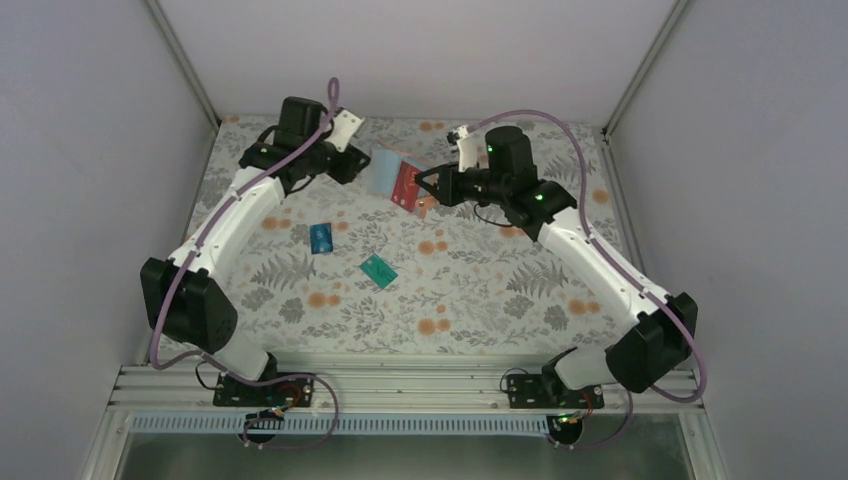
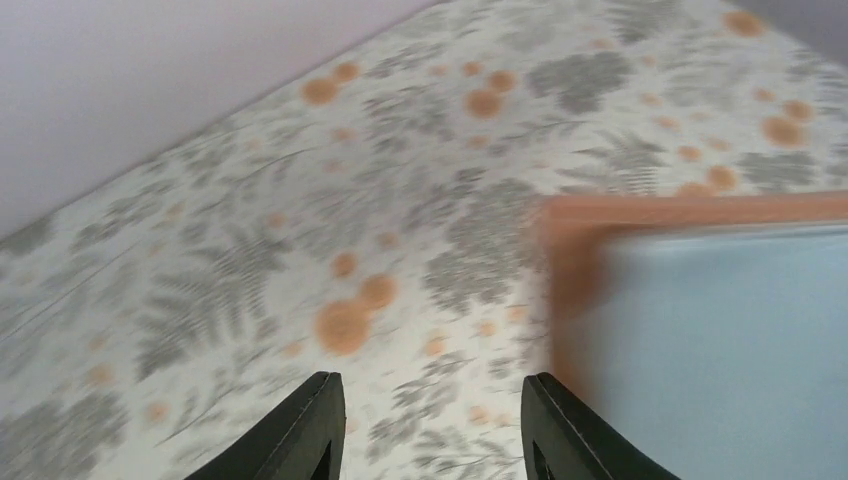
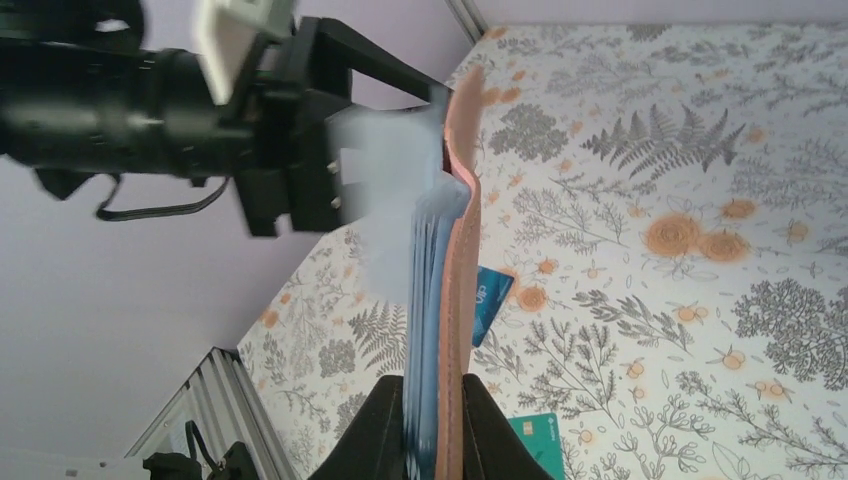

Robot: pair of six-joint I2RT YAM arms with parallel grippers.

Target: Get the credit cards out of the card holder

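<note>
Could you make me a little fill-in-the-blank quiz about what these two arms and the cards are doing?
1. The right gripper is ___ on the holder.
2. The left gripper is ___, gripping nothing.
3. The blue card and teal card lie on the ___.
Missing: shut; open; table.

Dark fingers (image 2: pixel 300 440) apart, floral table cover (image 2: pixel 250 260), blurred blue-and-tan card holder (image 2: pixel 720 340), probably, at right.

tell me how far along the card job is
Two are out: the blue card and the teal card lie on the table. The right gripper clamps the card holder, the left gripper open beside it. A red card shows in it, so more remain.
</note>
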